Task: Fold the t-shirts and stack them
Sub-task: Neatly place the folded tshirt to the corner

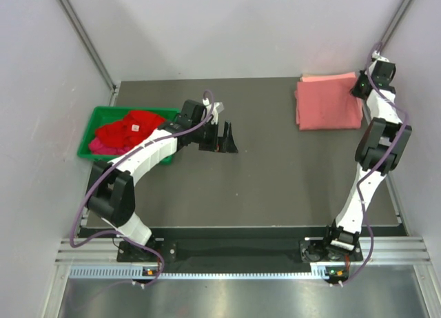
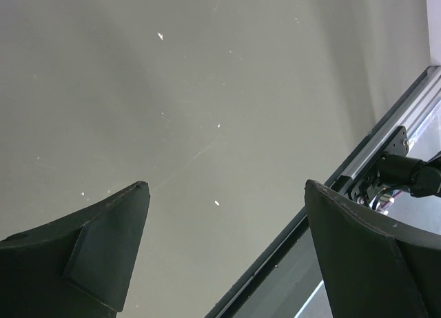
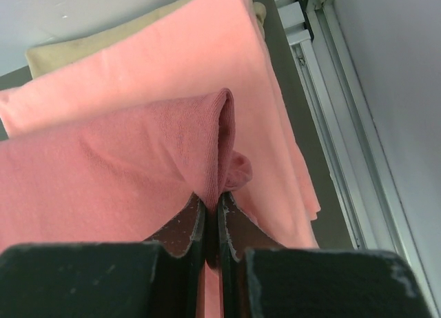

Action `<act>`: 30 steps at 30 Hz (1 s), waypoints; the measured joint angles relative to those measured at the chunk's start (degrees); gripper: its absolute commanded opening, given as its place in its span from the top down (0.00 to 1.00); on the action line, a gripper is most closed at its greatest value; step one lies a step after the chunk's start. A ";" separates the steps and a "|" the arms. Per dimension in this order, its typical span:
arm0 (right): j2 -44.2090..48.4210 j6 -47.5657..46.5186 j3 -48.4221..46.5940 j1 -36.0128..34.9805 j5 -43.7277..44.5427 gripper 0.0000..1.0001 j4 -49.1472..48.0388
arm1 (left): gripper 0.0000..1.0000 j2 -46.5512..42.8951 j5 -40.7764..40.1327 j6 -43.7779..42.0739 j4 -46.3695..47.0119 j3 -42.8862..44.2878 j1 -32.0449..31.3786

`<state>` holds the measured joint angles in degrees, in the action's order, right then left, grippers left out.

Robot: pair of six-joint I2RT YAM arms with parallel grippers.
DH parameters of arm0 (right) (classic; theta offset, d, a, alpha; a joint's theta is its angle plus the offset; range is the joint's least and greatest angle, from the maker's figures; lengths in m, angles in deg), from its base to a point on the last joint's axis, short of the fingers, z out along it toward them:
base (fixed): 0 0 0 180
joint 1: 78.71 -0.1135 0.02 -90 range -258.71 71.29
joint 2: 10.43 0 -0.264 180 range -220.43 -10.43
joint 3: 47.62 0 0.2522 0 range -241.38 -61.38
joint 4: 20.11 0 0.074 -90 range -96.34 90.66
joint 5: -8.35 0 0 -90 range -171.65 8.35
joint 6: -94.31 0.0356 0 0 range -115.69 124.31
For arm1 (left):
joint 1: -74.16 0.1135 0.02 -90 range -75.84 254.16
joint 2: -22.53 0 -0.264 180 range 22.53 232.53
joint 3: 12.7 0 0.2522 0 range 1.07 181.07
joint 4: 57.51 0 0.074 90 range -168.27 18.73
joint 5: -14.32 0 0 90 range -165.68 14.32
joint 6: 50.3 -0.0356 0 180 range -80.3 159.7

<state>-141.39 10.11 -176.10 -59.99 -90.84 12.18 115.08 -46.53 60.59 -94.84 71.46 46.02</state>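
Folded t-shirts lie stacked at the table's far right corner (image 1: pixel 329 104). In the right wrist view the dusty rose one (image 3: pixel 103 173) lies on top of the salmon pink one (image 3: pixel 172 63). My right gripper (image 3: pixel 212 197) is shut on a raised fold at the rose shirt's edge; from above it (image 1: pixel 360 87) sits at the stack's right side. A bright red t-shirt (image 1: pixel 131 128) and a magenta one (image 1: pixel 100 147) lie crumpled in the green bin (image 1: pixel 103 112). My left gripper (image 1: pixel 220 135) hangs open over bare table right of the bin, and nothing lies between its fingers (image 2: pixel 226 187).
A pale beige cloth edge (image 3: pixel 76 49) shows under the salmon shirt. An aluminium frame rail (image 3: pixel 331 125) runs close along the stack's right side. The dark table (image 1: pixel 275 173) spreads between the arms, its edge rail (image 2: pixel 386 145) visible past the left fingers.
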 measured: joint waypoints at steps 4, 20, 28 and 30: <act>0.00 1.99 2.56 0.90 -1.11 1.00 -3.02 | 0.01 0.00 0.00 0.00 0.00 0.00 0.00; 7.65 1.86 9.75 -4.72 -2.93 1.00 -7.39 | 0.01 0.00 1.27 0.17 0.02 0.00 -0.11; 8.70 2.47 6.86 -6.27 -2.05 1.00 -3.80 | 0.01 0.00 1.55 0.22 0.07 0.00 -0.11; 8.70 3.13 5.60 -6.36 -2.03 1.00 -2.91 | 0.01 0.00 1.55 0.22 0.04 0.00 -0.11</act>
<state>-132.69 13.23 -170.50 -66.35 -92.87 9.27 115.08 -44.98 60.81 -94.80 71.46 45.91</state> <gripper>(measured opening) 0.030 0.986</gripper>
